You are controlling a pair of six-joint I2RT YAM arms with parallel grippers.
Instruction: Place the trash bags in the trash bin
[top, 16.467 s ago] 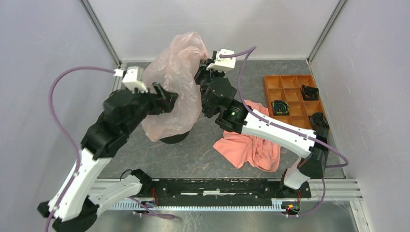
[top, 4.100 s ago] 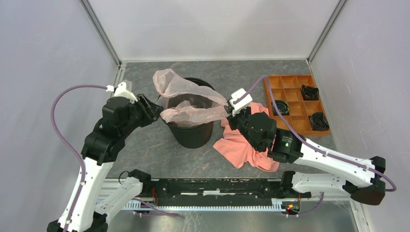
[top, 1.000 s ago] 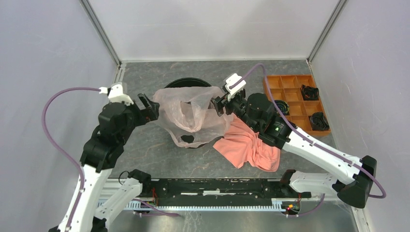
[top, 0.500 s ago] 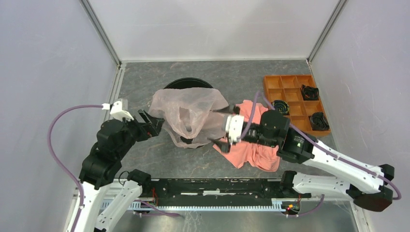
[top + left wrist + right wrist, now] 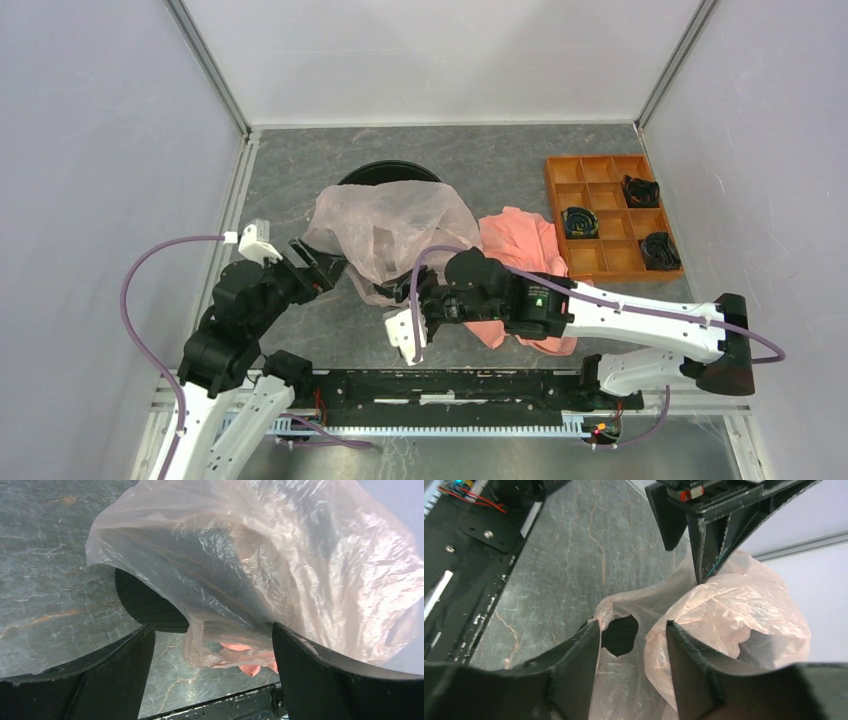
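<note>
Left gripper [image 5: 211, 630] spread wide, holding nothing. Right gripper [image 5: 631, 626] also apart, no pinch visible. Trash bag [image 5: 385, 225] sits draped over the trash bin [image 5: 388, 170] at frame centre, mostly outside. My read: roughly halfway, bag needs pushing in.

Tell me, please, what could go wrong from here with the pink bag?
1. The trash bag lies draped over the trash bin; the left pincer and right pincer both stand open, so it may slide off.
2. Film lies between the right pincer's fingers; a pull there could drag the bag off or tip the bin.
</note>
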